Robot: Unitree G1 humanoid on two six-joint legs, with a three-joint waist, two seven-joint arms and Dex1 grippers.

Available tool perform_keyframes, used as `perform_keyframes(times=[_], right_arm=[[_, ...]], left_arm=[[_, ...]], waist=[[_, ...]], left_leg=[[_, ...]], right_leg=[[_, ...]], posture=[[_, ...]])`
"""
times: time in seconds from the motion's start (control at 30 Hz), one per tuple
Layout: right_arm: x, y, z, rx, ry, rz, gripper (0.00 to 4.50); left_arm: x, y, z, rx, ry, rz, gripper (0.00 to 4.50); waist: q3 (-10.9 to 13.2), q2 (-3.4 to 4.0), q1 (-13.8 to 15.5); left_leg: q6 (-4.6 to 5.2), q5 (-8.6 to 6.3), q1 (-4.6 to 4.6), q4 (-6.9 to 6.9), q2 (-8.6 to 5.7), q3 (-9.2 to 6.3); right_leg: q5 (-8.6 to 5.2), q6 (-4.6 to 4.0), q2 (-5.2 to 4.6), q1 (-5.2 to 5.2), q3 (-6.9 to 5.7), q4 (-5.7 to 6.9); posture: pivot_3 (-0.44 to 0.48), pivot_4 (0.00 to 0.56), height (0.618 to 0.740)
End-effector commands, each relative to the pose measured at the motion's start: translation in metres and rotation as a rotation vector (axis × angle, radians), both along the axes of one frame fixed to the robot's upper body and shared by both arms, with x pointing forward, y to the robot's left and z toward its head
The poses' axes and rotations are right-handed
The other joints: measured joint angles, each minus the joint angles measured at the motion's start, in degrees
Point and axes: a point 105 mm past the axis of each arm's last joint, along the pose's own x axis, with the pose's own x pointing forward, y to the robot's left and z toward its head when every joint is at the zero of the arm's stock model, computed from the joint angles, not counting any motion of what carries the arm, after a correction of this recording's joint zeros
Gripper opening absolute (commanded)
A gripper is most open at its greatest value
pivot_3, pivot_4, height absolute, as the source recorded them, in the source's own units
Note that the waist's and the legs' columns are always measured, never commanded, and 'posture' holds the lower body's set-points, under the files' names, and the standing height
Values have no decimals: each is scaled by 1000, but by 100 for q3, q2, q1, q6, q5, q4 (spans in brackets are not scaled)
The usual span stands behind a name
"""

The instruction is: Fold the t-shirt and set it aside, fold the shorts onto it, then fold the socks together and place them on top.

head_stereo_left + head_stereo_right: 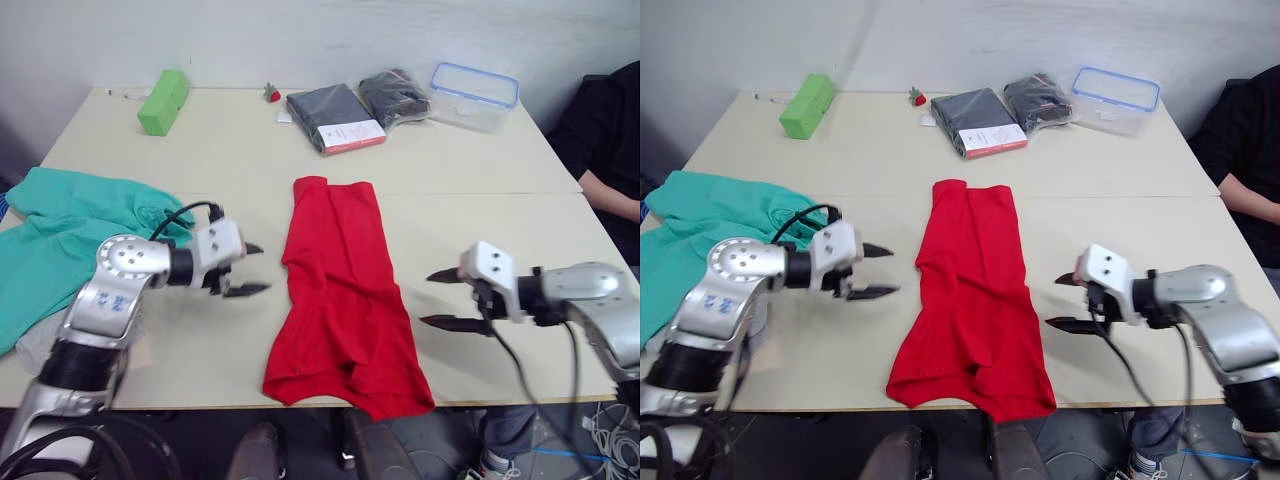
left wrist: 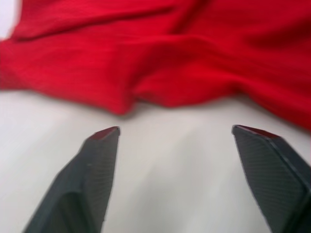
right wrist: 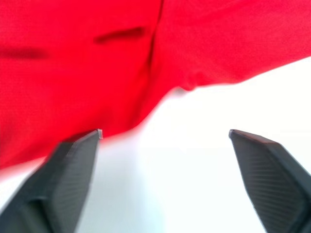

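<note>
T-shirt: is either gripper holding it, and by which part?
Neither. Left gripper and right gripper are open, empty, flanking the t-shirt.

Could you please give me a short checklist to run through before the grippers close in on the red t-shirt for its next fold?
1. Left gripper open and holding nothing: ok.
2. Right gripper open and holding nothing: ok.
3. Grippers placed on opposite sides of the t-shirt, both pointing in at it and not touching it: ok.
4. T-shirt fully on the table: not ok, its near end hangs over the front edge.
5. T-shirt already narrowed into a long strip, ready to be folded end to end: ok, though rumpled near the front.
6. Shorts apart from the t-shirt, out of the fold's way: ok.
</note>
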Motion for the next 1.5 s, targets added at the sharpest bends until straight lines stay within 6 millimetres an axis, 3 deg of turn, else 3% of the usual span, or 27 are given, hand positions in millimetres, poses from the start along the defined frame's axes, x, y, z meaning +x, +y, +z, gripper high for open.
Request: perform_keyframes(times=[0.03,0.17,0.43,0.63,0.8,0.83,1.03,1.17,1.23,1.3,1.5], right_arm=[[-20,-2,3,-127,-216,259,4277],[-41,-7,-28,-213,-293,457,4277],[-54,6,-58,-213,-367,600,4277],[-55,25,-59,-170,-408,624,4277],[-53,26,-60,-165,-414,606,4277],[-53,27,-60,-164,-414,604,4277],[-51,34,-59,-153,-428,604,4277],[-50,38,-59,-148,-432,608,4277],[-50,40,-59,-141,-430,609,4277],[-50,41,-59,-133,-427,610,3901],[-51,43,-58,-119,-416,607,1903]], left_arm=[[-28,-12,2,95,-108,-242,4230],[-44,-23,-13,142,-190,-404,4230],[-49,-27,-29,166,-234,-494,4230],[-49,-13,-31,210,-245,-489,4230],[-51,3,-28,241,-236,-481,4230],[-52,3,-28,237,-230,-482,4230],[-58,-16,-43,218,-225,-527,4230],[-56,-16,-54,269,-231,-543,4230],[-55,-16,-56,269,-218,-541,3846],[-56,-17,-56,266,-211,-541,3369],[-57,-18,-59,254,-184,-536,1429]], waist=[[0,0,4],[1,1,25],[9,-3,-27],[7,-5,-29],[8,-6,-30],[7,-6,-32],[6,-10,-15],[5,-9,-8],[4,-7,-5],[4,-7,-5],[4,-7,8]], left_leg=[[2,-1,0,-3,0,0],[13,3,0,8,-2,2],[28,5,93,-1,-2,17],[26,18,117,-2,3,16],[25,20,171,-33,4,16],[24,19,188,-44,5,16],[20,17,191,-46,6,15],[21,17,198,-44,6,16],[21,17,212,-46,5,17],[21,17,227,-50,6,18],[22,18,230,-49,6,19]], right_leg=[[0,0,0,2,-1,-2],[1,2,-1,7,1,1],[-2,-5,-4,99,18,-4],[-12,-32,-4,112,18,6],[-46,-91,-4,157,18,-7],[-68,-130,-5,176,18,-15],[-68,-125,-7,183,13,-18],[-66,-122,-8,196,14,-19],[-66,-123,-9,206,14,-21],[-68,-125,-9,219,15,-24],[-68,-125,-11,223,16,-29]], posture=[[0,150,740],[0,150,740],[0,150,740],[0,150,740],[0,150,740],[0,150,740],[0,150,740],[0,150,740],[0,150,740],[0,150,740],[0,150,740]])
